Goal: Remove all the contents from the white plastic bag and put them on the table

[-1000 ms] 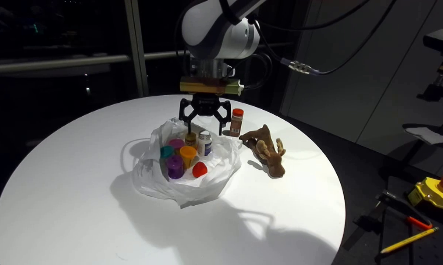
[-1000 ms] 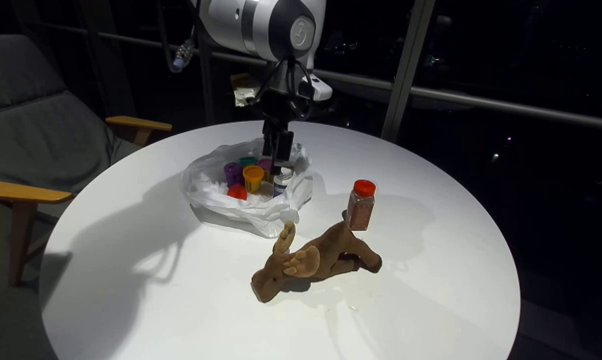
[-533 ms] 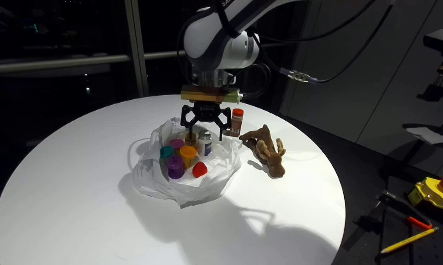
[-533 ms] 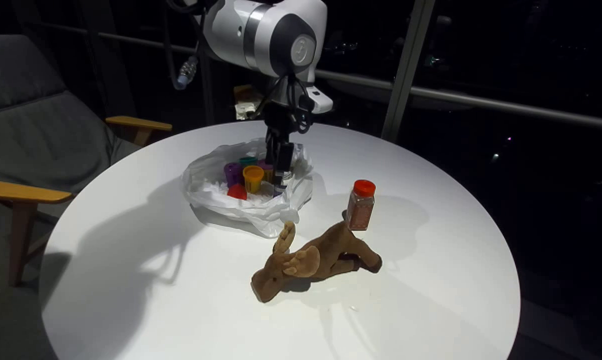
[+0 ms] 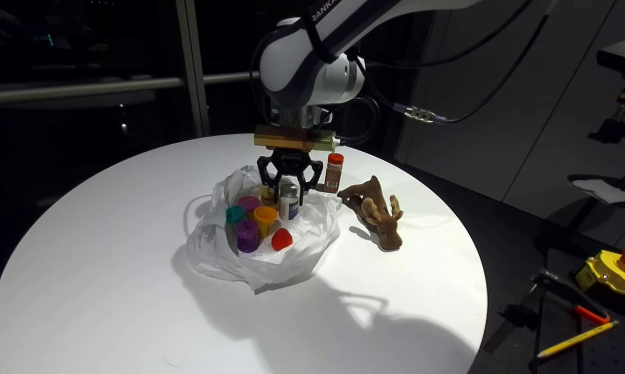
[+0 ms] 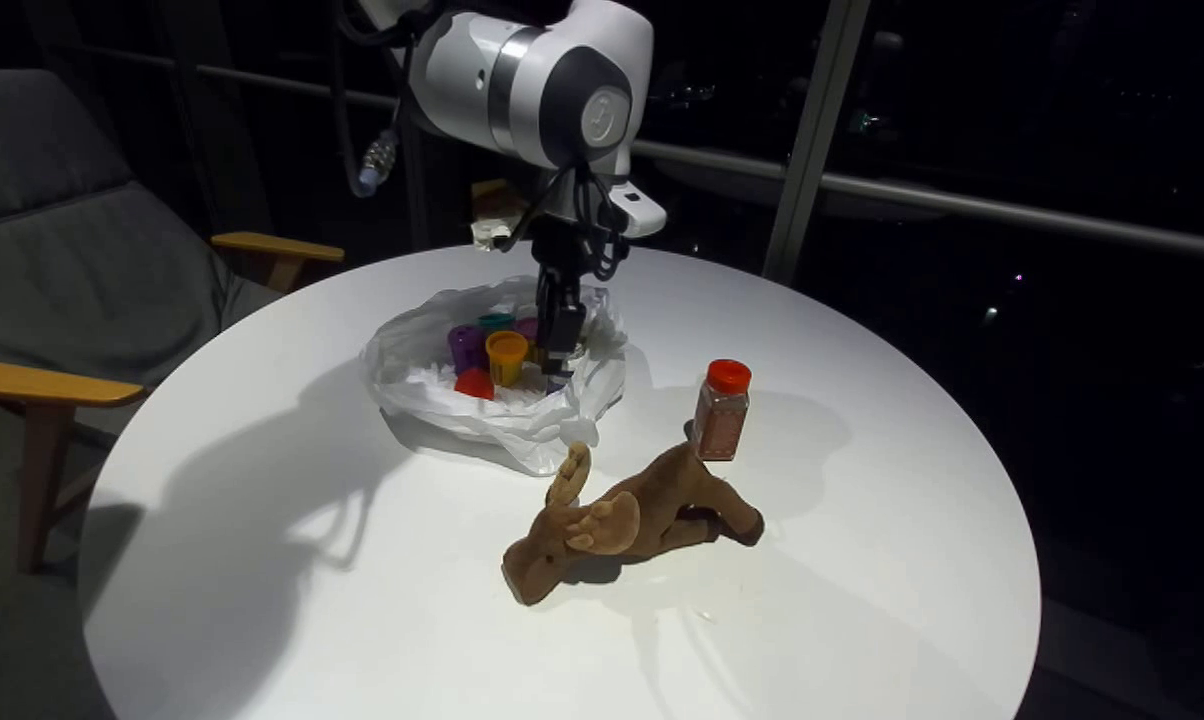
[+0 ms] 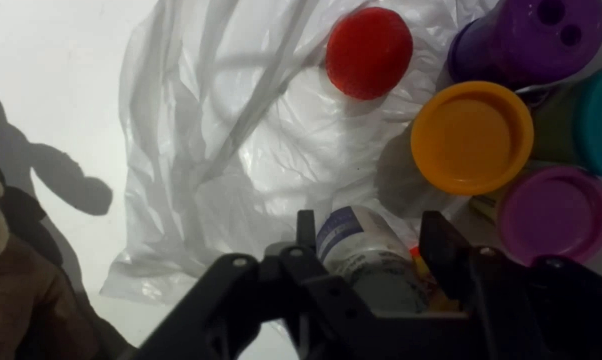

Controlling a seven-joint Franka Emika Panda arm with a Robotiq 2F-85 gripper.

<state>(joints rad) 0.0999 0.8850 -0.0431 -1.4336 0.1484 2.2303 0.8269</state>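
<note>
The crumpled white plastic bag (image 5: pixel 312 254) (image 6: pixel 432 405) (image 7: pixel 291 145) lies open on the table. It holds a white bottle with a blue label (image 5: pixel 289 209) (image 7: pixel 348 232), a brown-yellow jar (image 5: pixel 269 196), an orange-lidded tub (image 5: pixel 265 215), a purple container (image 5: pixel 247 236), a teal-lidded tub (image 5: pixel 235 213), a magenta-lidded tub (image 5: pixel 249 202) and a red piece (image 5: pixel 281 239). My gripper (image 5: pixel 289 198) (image 6: pixel 559 355) (image 7: pixel 366 220) points down with its fingers on either side of the bottle. In the wrist view one finger is close against the bottle; a gap shows at the other.
A red-capped spice jar (image 5: pixel 333 174) (image 6: pixel 722 410) stands on the white table (image 5: pixel 99 249) outside the bag. A brown plush moose (image 5: pixel 382 221) (image 6: pixel 652 510) lies beside it; part also shows in the wrist view (image 7: pixel 21 295).
My gripper has come down into the bag around the white bottle. Its fingers have moved closer together in the last half second. The bag and its contents look unmoved.
</note>
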